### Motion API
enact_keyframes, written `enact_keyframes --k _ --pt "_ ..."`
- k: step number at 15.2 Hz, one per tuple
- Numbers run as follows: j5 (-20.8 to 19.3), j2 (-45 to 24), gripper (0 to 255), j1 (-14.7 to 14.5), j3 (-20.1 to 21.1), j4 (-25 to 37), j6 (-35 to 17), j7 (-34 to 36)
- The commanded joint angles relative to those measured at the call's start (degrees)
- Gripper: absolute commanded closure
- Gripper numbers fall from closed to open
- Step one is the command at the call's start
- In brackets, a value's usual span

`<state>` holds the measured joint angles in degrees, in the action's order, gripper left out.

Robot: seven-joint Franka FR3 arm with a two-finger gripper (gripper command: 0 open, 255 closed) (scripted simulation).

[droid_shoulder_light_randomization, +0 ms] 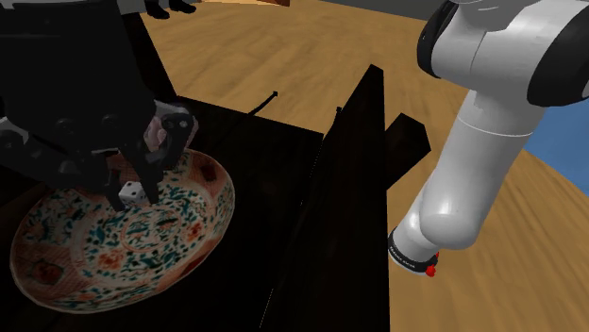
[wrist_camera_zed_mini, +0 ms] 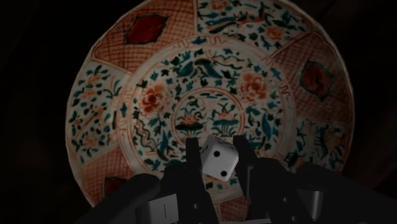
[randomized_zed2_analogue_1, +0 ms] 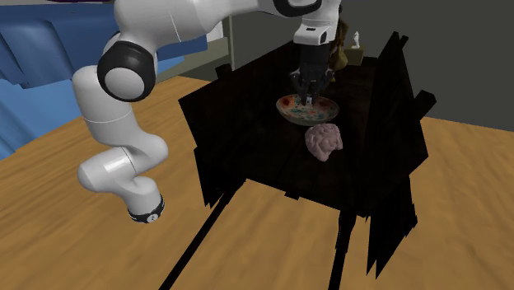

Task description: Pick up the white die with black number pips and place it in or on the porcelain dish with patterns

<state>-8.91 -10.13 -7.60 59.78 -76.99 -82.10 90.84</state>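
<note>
Claw [droid_shoulder_light_randomization: 133, 187]: black, clenched on the die with one finger [wrist_camera_zed_mini: 193, 164] pressed to each side. It hangs over the dish with its fingertips pointing down into the bowl.

Die [droid_shoulder_light_randomization: 129, 196]: white with black pips, clasped between the claw's fingertips. In the wrist view it sits tilted, with two pips showing. It is inside the dish's outline, toward the centre rather than the rim. Whether its underside touches the dish cannot be told.

Dish [droid_shoulder_light_randomization: 203, 222]: directly below the claw. It is shallow and round, on a white ground painted with green leaves and orange-red flowers. Red latticed panels run round the rim and a small floral medallion marks the centre. It rests on the table.

Pink lump [randomized_zed2_analogue_1: 325, 142]: brain-shaped and folded, lying on the table just beside the dish's rim. It is near the claw but apart from it.

Table [droid_shoulder_light_randomization: 264, 151]: almost black, lying beneath the claw and carrying both dish and lump.

Panel [droid_shoulder_light_randomization: 349, 189]: a dark upright slab along the table's side. In the shoulder view it stands between the claw and the arm's lower links.

Arm [droid_shoulder_light_randomization: 481, 141]: white with dark joints. Its lower links are well away from the claw, and in the second exterior view it arcs over the table and comes down onto the claw from above.

Floor [droid_shoulder_light_randomization: 283, 47]: light brown wood, spread around the table and well below the claw.
</note>
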Motion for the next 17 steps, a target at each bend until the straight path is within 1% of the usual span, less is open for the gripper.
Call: enact_keyframes --k 1,8,9,14,16,17 --pt "0.93 1.02 255 0.90 -0.01 -1.91 -1.38 -0.49" --pt "0.92 1.00 255 0.87 -0.03 -1.88 -1.36 -0.48" --pt "0.92 1.00 0 0.87 -0.03 -1.88 -1.36 -0.48" --pt "0.92 1.00 0 0.87 -0.03 -1.88 -1.36 -0.48" --pt "-2.20 -2.40 0 -2.28 0.12 5.16 3.79 1.18" --pt "-4.10 -4.40 0 -4.47 0.05 9.23 6.65 2.05"
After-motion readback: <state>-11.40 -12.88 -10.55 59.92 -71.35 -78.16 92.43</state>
